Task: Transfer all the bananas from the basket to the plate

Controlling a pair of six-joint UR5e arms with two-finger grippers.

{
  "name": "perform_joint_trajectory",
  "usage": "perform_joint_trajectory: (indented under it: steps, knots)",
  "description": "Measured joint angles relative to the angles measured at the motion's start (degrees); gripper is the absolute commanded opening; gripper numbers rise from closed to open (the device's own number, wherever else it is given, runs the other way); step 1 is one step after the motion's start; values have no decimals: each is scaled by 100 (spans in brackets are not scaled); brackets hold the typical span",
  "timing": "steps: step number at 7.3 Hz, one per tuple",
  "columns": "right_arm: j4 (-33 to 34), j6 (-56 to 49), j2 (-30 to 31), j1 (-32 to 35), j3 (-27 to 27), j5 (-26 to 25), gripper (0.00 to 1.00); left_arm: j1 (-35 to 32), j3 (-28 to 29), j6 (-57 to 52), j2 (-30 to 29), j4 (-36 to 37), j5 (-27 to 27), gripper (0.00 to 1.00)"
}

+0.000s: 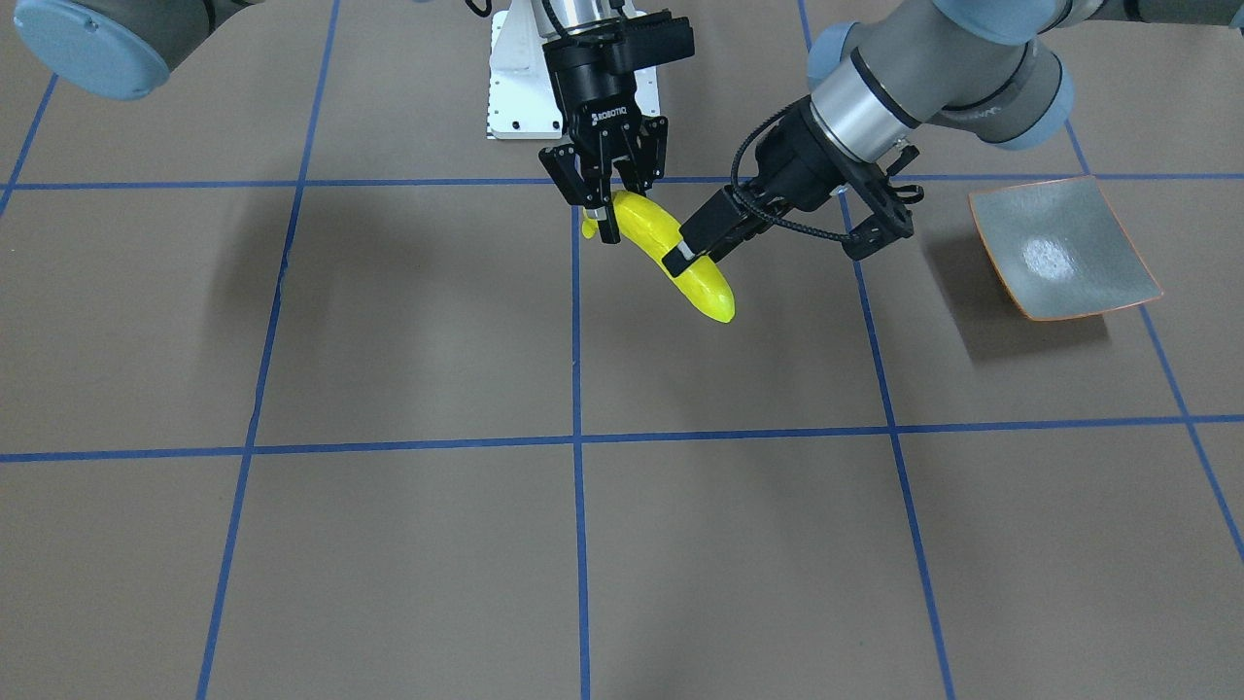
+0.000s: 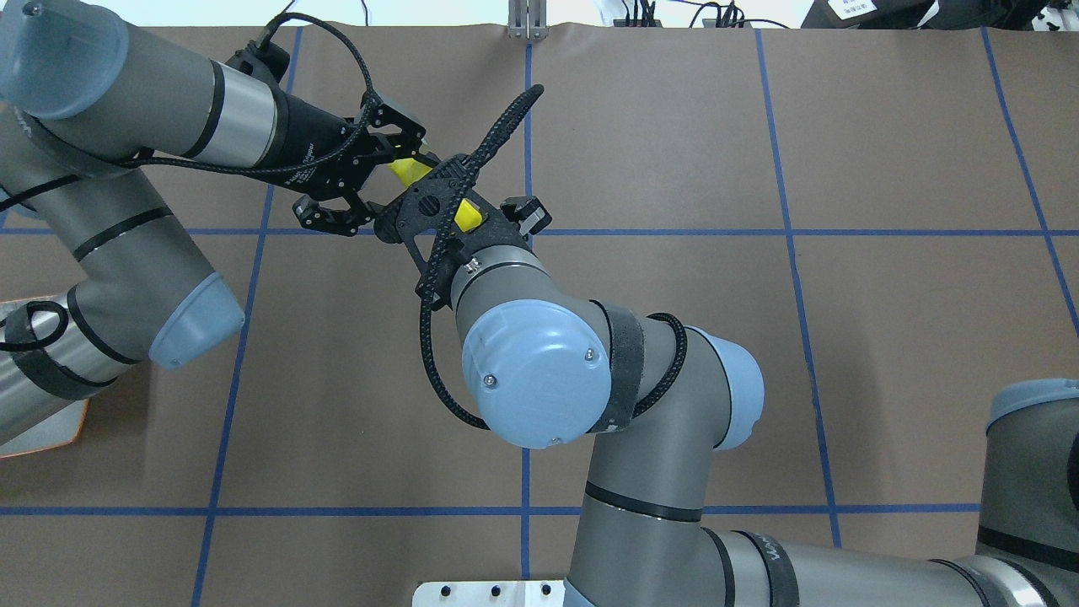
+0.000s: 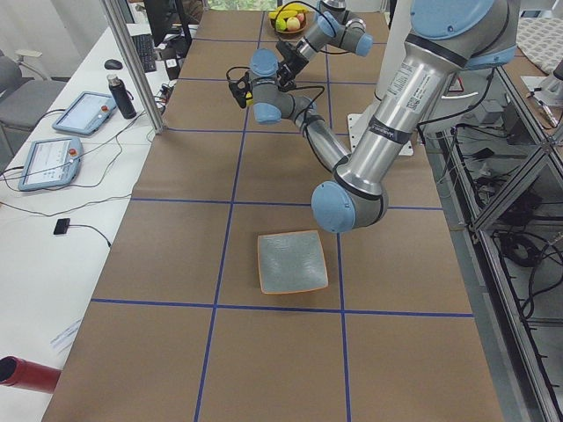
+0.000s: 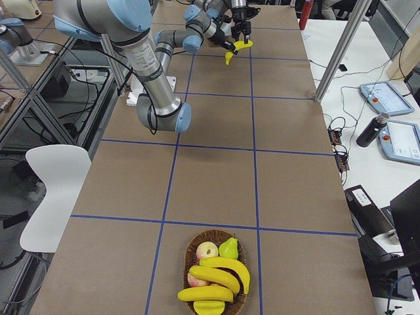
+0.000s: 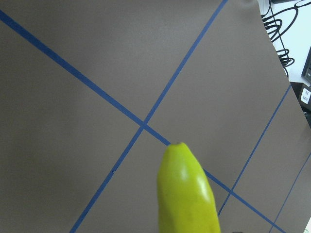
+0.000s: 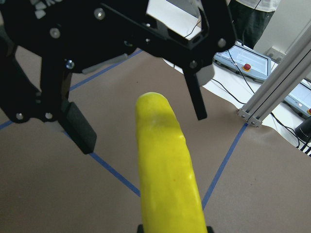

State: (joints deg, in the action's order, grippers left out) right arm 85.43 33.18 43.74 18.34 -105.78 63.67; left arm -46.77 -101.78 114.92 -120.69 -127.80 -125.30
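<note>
a robotics lab: a long table covered in brown paper (image 3: 176,246) gridded with blue tape lines (image 1: 577,437), silver aluminium frame posts (image 4: 336,56), grey touchscreen teach pendants (image 3: 84,112) on a white side bench (image 3: 35,264).

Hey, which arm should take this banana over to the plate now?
Left. The plate lies on the left arm's side of the table, and the left gripper is open at the free end of the banana. The right gripper holds the other end, farther from the plate.
</note>
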Motion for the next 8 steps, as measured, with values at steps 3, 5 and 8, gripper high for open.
perform_joint_trajectory:
  steps: [3,5,8]
  knots:
    - [-235,-9,15,3,13,-11,99,16,-2,-24,1,-31,-11,0]
    - [-508,63,52,3,7,9,99,9,-20,-25,21,-64,-4,0]
    - [-659,595,125,303,-35,452,99,-142,-48,-130,247,-61,-39,0]
